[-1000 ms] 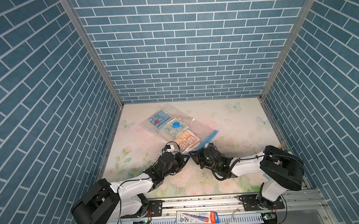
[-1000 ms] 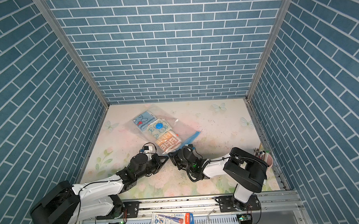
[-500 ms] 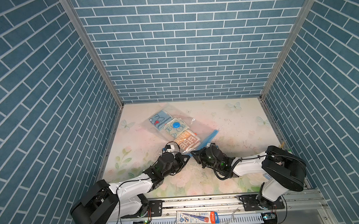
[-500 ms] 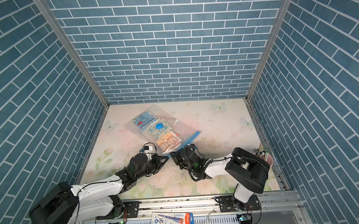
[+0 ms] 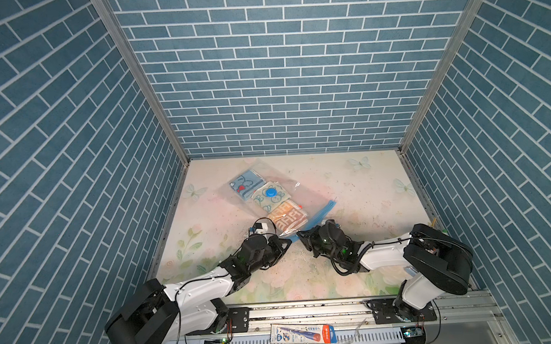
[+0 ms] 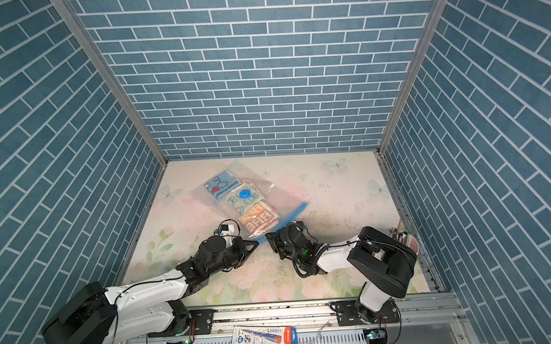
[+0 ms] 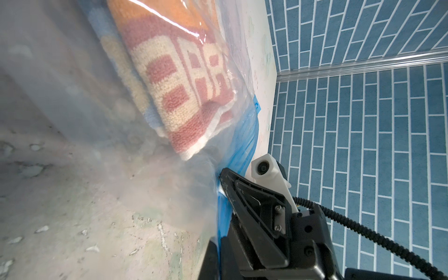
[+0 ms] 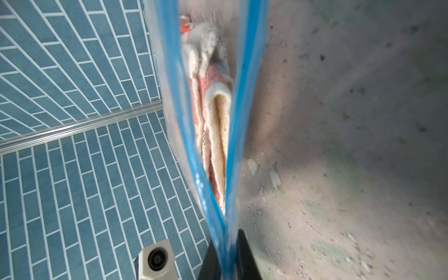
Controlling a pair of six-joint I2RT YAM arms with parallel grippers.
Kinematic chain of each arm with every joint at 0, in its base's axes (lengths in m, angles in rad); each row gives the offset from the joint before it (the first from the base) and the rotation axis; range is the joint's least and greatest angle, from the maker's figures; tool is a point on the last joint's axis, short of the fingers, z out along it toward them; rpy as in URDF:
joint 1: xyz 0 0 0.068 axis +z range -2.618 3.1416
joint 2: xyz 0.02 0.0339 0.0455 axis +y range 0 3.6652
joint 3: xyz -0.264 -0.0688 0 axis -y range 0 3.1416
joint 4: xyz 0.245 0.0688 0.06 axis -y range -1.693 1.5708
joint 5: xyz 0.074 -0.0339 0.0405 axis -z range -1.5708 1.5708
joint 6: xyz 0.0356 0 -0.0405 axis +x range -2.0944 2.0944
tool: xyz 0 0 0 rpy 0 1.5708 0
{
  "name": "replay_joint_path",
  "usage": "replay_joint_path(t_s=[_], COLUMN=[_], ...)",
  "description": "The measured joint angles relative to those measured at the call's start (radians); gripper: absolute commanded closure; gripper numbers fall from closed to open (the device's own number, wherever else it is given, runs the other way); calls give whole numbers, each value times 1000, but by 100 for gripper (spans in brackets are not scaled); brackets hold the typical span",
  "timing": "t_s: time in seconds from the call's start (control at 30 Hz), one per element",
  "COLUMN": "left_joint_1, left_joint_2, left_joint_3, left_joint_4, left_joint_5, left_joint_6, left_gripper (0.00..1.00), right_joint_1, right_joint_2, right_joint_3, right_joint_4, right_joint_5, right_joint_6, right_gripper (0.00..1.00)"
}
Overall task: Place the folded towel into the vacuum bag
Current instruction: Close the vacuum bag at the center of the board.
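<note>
three folded towels point(image 5: 286, 219) in hazy vacuum bag point(image 7: 60, 72) | both jaws clamped on its blue strip point(image 5: 322, 213)

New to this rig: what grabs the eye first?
Clear vacuum bag mid-table, three folded towels in a row inside, a blue valve cap on top. The left end effector and right end effector both pinch its near corner, the right on the blue zip strip.

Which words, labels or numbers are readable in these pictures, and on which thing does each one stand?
Orange towel inside the vacuum bag: woven blocky shapes, perhaps "AAA"; not surely letters.
Packet by the base rail: print too small to read.
No other text shows.
</note>
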Motion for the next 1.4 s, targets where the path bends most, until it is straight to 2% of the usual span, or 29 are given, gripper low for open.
replay_joint_path(t_s=[0.73, 1.4], left_joint_1=[0, 1], left_joint_2=[-117, -274], left_joint_3=[0, 7], left_joint_4=[-108, -311], left_joint_5=[-4, -4], left_joint_6=[6, 31], left_gripper=[100, 100], right_joint_1=[-49, -130], right_joint_2=[-43, -34], right_joint_3=[-4, -3], right_joint_4=[-78, -166], right_joint_5=[2, 29], right_joint_6=[-13, -44], right_gripper=[100, 100])
